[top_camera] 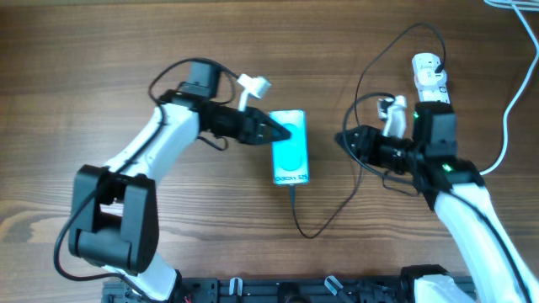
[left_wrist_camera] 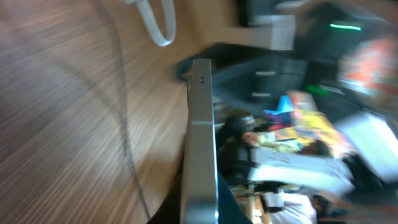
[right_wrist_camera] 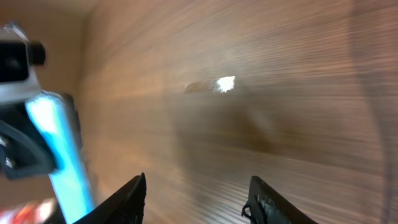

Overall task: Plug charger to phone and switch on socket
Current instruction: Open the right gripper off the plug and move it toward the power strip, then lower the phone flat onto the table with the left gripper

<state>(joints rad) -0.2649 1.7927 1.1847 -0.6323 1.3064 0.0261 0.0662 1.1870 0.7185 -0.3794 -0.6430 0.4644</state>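
The phone point(top_camera: 290, 150) is held up above mid-table, its teal screen up. The charger cable point(top_camera: 324, 223) runs from the phone's near end, loops right and climbs to the black plug in the white socket strip point(top_camera: 428, 74) at the far right. My left gripper point(top_camera: 283, 130) is shut on the phone's left edge. The left wrist view shows the phone edge-on point(left_wrist_camera: 202, 124) between the dark fingers. My right gripper point(top_camera: 349, 141) is open and empty, right of the phone and apart from it. Its wrist view shows spread fingers point(right_wrist_camera: 196, 196) and the phone point(right_wrist_camera: 59, 149) at the left.
A thick white cord point(top_camera: 512, 105) trails from the socket along the right edge. A small white camera mount is fixed to the left arm. Arm bases stand at the front edge.
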